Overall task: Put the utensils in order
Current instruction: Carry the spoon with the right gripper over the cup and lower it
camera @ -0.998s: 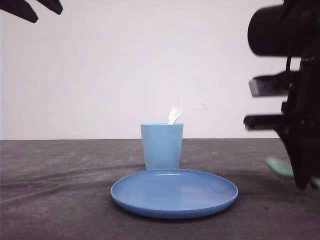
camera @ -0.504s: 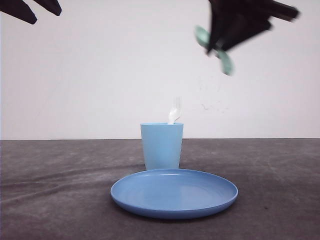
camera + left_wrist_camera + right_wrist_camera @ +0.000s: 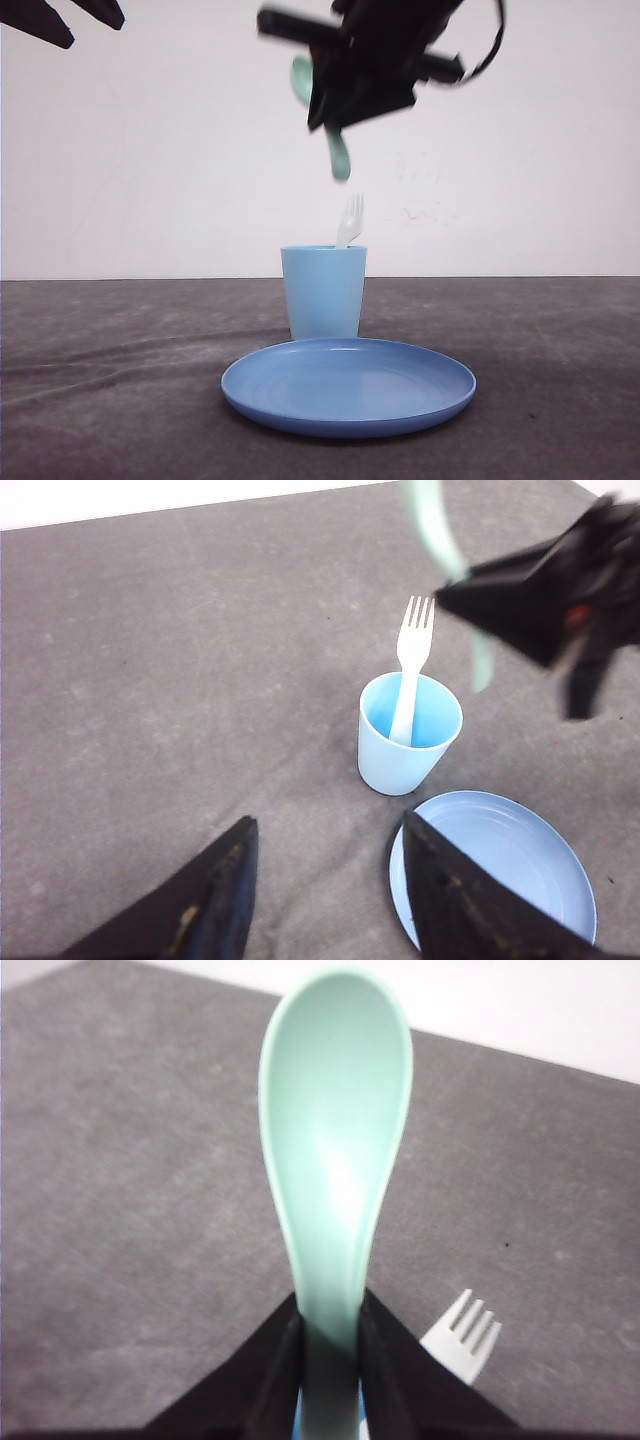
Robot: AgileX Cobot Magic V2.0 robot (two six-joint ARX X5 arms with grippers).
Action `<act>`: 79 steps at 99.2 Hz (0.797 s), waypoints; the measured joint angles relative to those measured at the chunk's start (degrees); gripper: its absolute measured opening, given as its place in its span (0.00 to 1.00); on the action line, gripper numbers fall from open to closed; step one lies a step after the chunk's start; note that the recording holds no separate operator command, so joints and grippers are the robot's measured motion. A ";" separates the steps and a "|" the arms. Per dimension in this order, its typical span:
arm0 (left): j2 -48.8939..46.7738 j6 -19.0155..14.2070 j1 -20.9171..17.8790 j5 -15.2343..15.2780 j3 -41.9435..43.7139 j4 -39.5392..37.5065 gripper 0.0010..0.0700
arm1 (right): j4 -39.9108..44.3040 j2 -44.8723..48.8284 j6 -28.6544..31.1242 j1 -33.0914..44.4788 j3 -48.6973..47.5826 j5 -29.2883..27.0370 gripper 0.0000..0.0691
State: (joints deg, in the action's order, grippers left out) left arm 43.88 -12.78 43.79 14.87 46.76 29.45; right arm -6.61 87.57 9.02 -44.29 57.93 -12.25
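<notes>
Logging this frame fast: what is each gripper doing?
Left gripper: open, holding nothing.
Right gripper: shut on the pale mint-green plastic spoon.

The spoon [image 3: 335, 1150] is pale mint-green plastic with an oval bowl. It is clamped by its handle between the fingers of the right hand [image 3: 330, 1345]; the bowl sticks out past the fingertips, and in the front view its lower end [image 3: 341, 158] pokes out below the hand, tilted a little off upright. The fork [image 3: 410, 665] is slim, white, with 4 tines. It stands handle-down in the cup [image 3: 408, 735], tines up above the rim, leaning slightly. It lies below the right hand, apart from the spoon's lower end.
</notes>
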 joint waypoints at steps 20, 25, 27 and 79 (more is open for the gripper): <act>0.00 -0.35 0.00 0.00 0.00 0.00 0.38 | -5.55 5.86 -1.46 0.04 0.00 0.00 0.11; 0.00 -0.39 0.00 0.00 0.00 0.13 0.38 | -6.21 6.84 -1.57 0.04 0.00 0.00 0.11; 0.00 -0.42 0.00 0.00 0.00 0.20 0.38 | -6.25 7.17 -1.57 0.04 0.00 0.00 0.11; 0.00 -1.01 0.00 0.00 0.00 0.31 0.38 | -5.70 10.32 -1.73 0.42 0.00 0.00 0.28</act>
State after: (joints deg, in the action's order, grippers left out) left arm 43.88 -13.78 43.79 14.87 46.76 29.76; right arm -12.32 97.89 7.29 -43.88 57.93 -12.25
